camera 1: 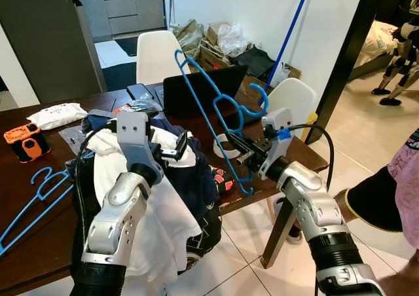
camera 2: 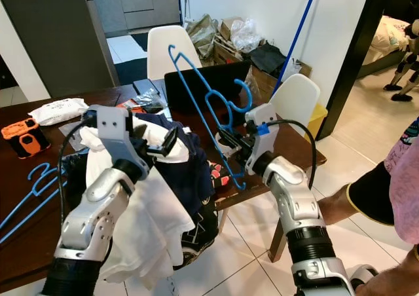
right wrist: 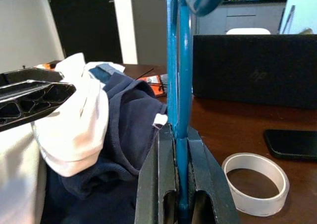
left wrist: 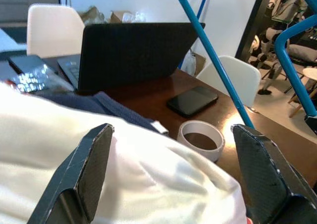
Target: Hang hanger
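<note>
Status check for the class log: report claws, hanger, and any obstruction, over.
Right claw shut on blue hanger, held up over table edge. Left claw open above white garment. Laptop and tape roll close behind hanger.

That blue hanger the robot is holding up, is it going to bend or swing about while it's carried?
Probably stiff: the blue hanger keeps its shape though the right end effector pinches just one thin bar. It looks light, being thin rods. Held low, its length rising above the table, it may wobble or pivot in the grip.
</note>
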